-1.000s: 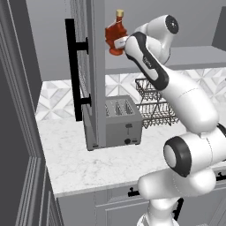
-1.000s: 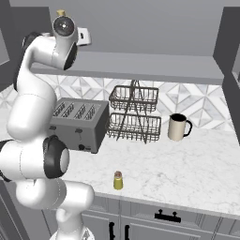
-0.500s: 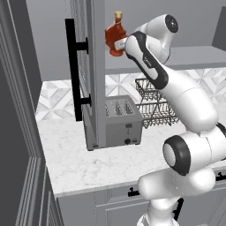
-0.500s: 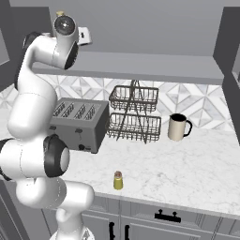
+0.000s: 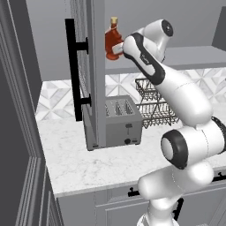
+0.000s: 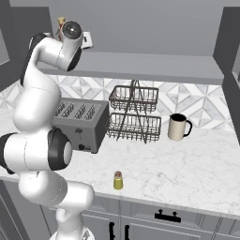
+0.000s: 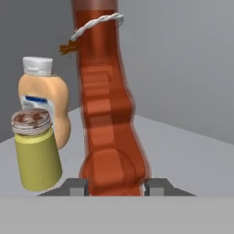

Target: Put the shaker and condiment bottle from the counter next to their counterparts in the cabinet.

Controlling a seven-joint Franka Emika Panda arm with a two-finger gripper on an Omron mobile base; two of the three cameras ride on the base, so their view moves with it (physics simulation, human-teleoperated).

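No legible writing anywhere. The peach-coloured squeeze bottle (image 7: pixel 45 103) on the cabinet shelf carries a blue-and-white label, but its print is too blurred to read.

Gripper (image 7: pixel 116 186): clenched on the condiment bottle (image 7: pixel 107 109), one dark fingertip on each side of its red body at the lower end. In the left base view the condiment bottle (image 5: pixel 113 43) is held upright, tan cap on top, high at cabinet (image 5: pixel 95 66) level, just beside the edge of the open door with its long black bar handle (image 5: pixel 71 75). A white twisted cord with a small brown tag circles its neck in the hand view.

Shelf contents, hand view: the squeeze bottle with a white cap, and in front of it a yellow-green jar (image 7: pixel 35 153) with a brownish metal lid. Both stand to the left of the held bottle, close to it; whether they touch it cannot be told. The grey shelf (image 7: pixel 192 155) to the right of the held bottle lies bare.

The shaker (image 6: pixel 118 180) stands upright on the counter (image 6: pixel 187 173), near the front edge, well apart from everything else. Behind it: toaster (image 6: pixel 82 124), slots empty; two-tier wire rack (image 6: pixel 135 115), baskets empty; cream mug (image 6: pixel 177 127) to the rack's right, contents not visible. Open marble surrounds the shaker on all sides.
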